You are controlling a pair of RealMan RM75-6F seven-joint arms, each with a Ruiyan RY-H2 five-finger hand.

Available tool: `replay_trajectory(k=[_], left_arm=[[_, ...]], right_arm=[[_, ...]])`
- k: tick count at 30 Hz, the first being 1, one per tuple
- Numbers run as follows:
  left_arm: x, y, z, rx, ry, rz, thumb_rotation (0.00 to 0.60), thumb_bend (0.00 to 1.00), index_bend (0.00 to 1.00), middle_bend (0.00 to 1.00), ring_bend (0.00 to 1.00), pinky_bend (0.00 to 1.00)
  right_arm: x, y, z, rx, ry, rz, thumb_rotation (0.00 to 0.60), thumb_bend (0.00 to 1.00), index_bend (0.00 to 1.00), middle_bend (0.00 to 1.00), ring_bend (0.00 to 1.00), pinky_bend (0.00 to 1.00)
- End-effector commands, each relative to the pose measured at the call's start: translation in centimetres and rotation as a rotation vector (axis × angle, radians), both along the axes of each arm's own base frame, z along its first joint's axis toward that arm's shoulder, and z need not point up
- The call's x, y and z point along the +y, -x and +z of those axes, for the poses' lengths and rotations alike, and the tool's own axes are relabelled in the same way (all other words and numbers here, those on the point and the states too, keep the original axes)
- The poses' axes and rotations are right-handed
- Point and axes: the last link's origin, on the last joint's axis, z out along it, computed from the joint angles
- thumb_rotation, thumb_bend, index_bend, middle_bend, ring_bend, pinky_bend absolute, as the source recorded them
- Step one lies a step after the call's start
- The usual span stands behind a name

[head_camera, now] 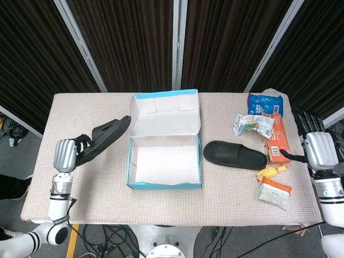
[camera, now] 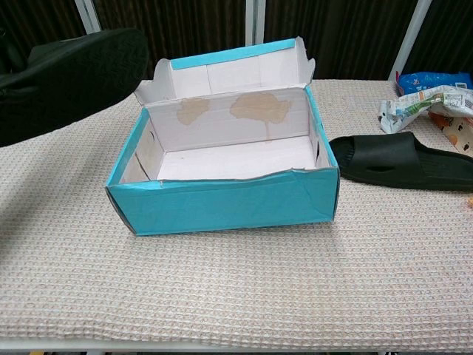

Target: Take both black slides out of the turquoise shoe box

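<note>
The turquoise shoe box stands open in the middle of the table, its white inside bare, its lid tilted back. My left hand grips a black slide, held up in the air left of the box. The other black slide lies flat on the cloth just right of the box. My right hand hovers past the table's right edge with nothing in it, fingers spread.
Snack packets, a blue bag and an orange carton crowd the right end of the table. A white-and-orange pouch and a yellow toy lie near the front right corner.
</note>
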Motion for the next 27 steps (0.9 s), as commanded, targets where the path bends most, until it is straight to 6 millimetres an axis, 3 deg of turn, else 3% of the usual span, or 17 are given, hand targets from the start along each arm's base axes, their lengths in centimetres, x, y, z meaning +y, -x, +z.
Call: replay_trajectory(k=[1, 5, 9, 19, 22, 24, 27], left_arm=[[-0.4, 0.5, -0.1, -0.026, -0.021, 0.019, 0.6, 0.46, 0.64, 0.73, 0.77, 0.96], [-1.1, 0.5, 1.3, -0.116, -0.114, 0.025, 0.6, 0.46, 0.64, 0.73, 0.77, 0.96], [-1.7, 0.6, 1.5, -0.095, -0.12, 0.043, 0.6, 0.46, 0.64, 0.72, 0.77, 0.96], [-1.0, -0.9, -3.4, -0.012, 0.078, 0.031, 0.6, 0.46, 0.61, 0.7, 0.75, 0.96], [-1.0, -1.5, -4.3, 0.039, 0.167, 0.029, 0.6, 0.37, 0.43, 0.54, 0.59, 0.86], [-1.3, -2.0, -4.4, 0.047, 0.205, 0.018, 0.6, 0.19, 0.25, 0.35, 0.35, 0.64], [-1.8, -2.7, -4.1, 0.042, 0.247, -0.005, 0.6, 0.06, 0.11, 0.16, 0.1, 0.34]], right_arm=[[0.1, -0.1, 0.0, 0.002, 0.0, 0.002, 0.6, 0.0, 0.0, 0.0, 0.0, 0.0], [0.2, 0.0, 0.1, 0.005, 0.004, -0.004, 0.6, 0.0, 0.0, 0.0, 0.0, 0.0], [0.2, 0.0, 0.1, 0.005, 0.004, -0.008, 0.6, 0.0, 0.0, 0.0, 0.0, 0.0], [0.5, 0.3, 0.2, 0.003, 0.006, -0.014, 0.6, 0.0, 0.0, 0.0, 0.0, 0.0], [0.7, 0.6, 0.3, 0.002, 0.009, -0.021, 0.6, 0.0, 0.0, 0.0, 0.0, 0.0], [0.8, 0.7, 0.4, 0.004, 0.01, -0.024, 0.6, 0.0, 0.0, 0.0, 0.0, 0.0], [0.9, 0.8, 0.5, 0.003, 0.013, -0.029, 0.6, 0.0, 0.0, 0.0, 0.0, 0.0]])
